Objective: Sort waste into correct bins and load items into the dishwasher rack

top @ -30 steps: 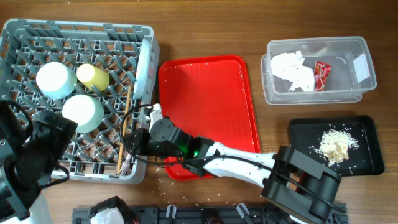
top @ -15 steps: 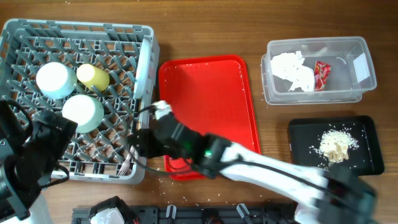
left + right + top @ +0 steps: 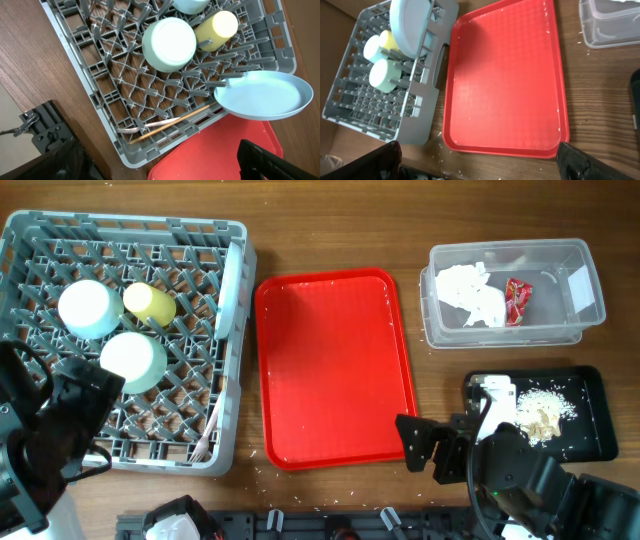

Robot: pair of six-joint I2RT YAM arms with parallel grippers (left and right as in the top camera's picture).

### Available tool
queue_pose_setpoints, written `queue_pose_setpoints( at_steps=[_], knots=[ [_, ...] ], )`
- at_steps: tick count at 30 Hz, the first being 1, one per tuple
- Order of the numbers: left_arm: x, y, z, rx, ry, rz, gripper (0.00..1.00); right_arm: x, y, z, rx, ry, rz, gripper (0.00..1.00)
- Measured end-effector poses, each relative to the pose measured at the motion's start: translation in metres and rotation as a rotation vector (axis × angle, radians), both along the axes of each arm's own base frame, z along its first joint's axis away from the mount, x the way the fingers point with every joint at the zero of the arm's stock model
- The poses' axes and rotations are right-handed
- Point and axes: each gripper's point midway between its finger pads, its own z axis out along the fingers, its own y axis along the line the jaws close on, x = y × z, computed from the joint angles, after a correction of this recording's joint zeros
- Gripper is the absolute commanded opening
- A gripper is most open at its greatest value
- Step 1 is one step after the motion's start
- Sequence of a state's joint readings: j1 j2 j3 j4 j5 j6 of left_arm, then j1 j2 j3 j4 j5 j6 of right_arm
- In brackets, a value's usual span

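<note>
The grey dishwasher rack (image 3: pixel 228 452) stands at the left. It holds two pale bowls (image 3: pixel 88 308) (image 3: pixel 133 360), the yellow cup (image 3: pixel 150 303) and the blue plate (image 3: pixel 230 290) on edge. The white fork (image 3: pixel 150 125) and wooden stick (image 3: pixel 175 121) lie side by side near its front corner. The napkin (image 3: pixel 470 292) and red wrapper (image 3: pixel 518 298) are in the clear tub (image 3: pixel 590 320). Rice scraps (image 3: pixel 540 415) lie in the black tray (image 3: pixel 590 445). My right gripper (image 3: pixel 430 448) hangs open and empty at the red tray's near right corner. My left gripper (image 3: pixel 160 167) is open beside the rack.
The flat red serving tray (image 3: pixel 335 370) lies between the rack and the bins, with only crumbs on it. Crumbs also dot the wood in front of the red tray (image 3: pixel 505 75). My left arm (image 3: pixel 55 435) overlaps the rack's near left corner.
My right gripper opened and pulled back from the rack's front right corner to the lower right of the table. The wooden stick stayed in the rack beside the fork.
</note>
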State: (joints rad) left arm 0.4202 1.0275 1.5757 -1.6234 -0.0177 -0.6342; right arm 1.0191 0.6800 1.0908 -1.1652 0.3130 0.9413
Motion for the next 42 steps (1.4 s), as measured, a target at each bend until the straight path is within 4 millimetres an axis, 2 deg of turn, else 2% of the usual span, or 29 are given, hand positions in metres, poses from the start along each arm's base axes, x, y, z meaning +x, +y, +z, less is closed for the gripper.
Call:
queue_pose_setpoints(
  at_steps=[11,13,16,18,19,21,25,28,36,40,42],
  knots=[
    [0.0,0.0,0.0,0.0,0.0,0.0,1.0,0.0,-0.001,0.0,-0.005,-0.002,-0.002,1.0],
    [0.0,0.0,0.0,0.0,0.0,0.0,1.0,0.007,-0.008,-0.001,-0.009,-0.002,-0.049,1.0],
    [0.0,0.0,0.0,0.0,0.0,0.0,1.0,0.032,-0.03,-0.015,0.037,-0.017,-0.212,1.0],
    [0.0,0.0,0.0,0.0,0.0,0.0,1.0,0.066,-0.028,-0.021,0.137,-0.132,-0.225,1.0],
    [0.0,0.0,0.0,0.0,0.0,0.0,1.0,0.08,-0.021,-0.021,0.194,-0.227,-0.175,1.0],
    [0.0,0.0,0.0,0.0,0.0,0.001,1.0,0.09,-0.017,-0.019,0.267,-0.386,-0.107,1.0],
    [0.0,0.0,0.0,0.0,-0.001,0.001,1.0,0.079,-0.016,-0.021,0.343,-0.64,-0.014,1.0],
    [0.0,0.0,0.0,0.0,0.0,0.001,1.0,0.075,-0.024,-0.033,0.335,-0.69,-0.032,1.0],
    [0.0,0.0,0.0,0.0,0.0,0.001,1.0,0.084,-0.056,-0.044,0.262,-0.767,-0.151,1.0],
    [0.0,0.0,0.0,0.0,0.0,0.001,1.0,0.083,-0.058,-0.037,0.213,-0.89,-0.131,1.0],
    [0.0,0.0,0.0,0.0,0.0,0.001,1.0,0.086,-0.058,-0.046,0.195,-0.9,-0.127,1.0]
  ],
)
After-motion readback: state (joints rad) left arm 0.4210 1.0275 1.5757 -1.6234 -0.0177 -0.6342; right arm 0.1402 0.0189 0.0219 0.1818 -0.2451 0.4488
